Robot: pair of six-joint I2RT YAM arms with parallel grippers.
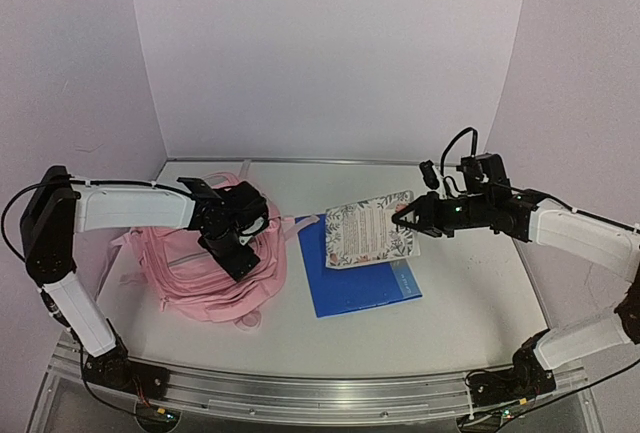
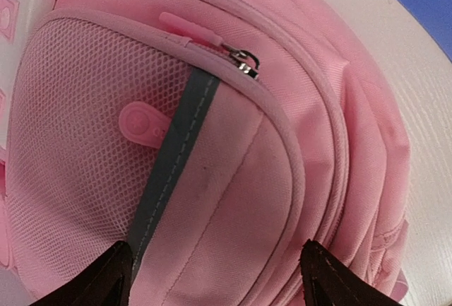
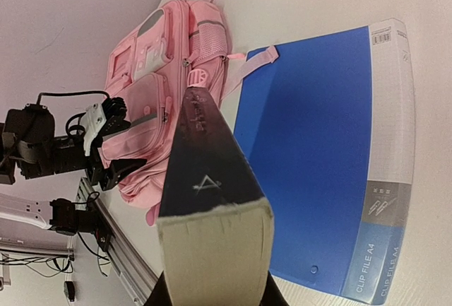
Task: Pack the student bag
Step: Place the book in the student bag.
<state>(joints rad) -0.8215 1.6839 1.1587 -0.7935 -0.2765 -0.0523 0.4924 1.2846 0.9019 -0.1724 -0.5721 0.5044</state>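
I read "CLIP FILE A4" in white on the pale end of the blue folder (image 3: 318, 129), a barcode too small for me on its white edge strip, and a white triangular "A" sign on the dark spine of the book (image 3: 205, 172) in my right gripper (image 1: 402, 219).

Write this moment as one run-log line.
left gripper: open, over student bag | right gripper: shut on floral book, above blue file
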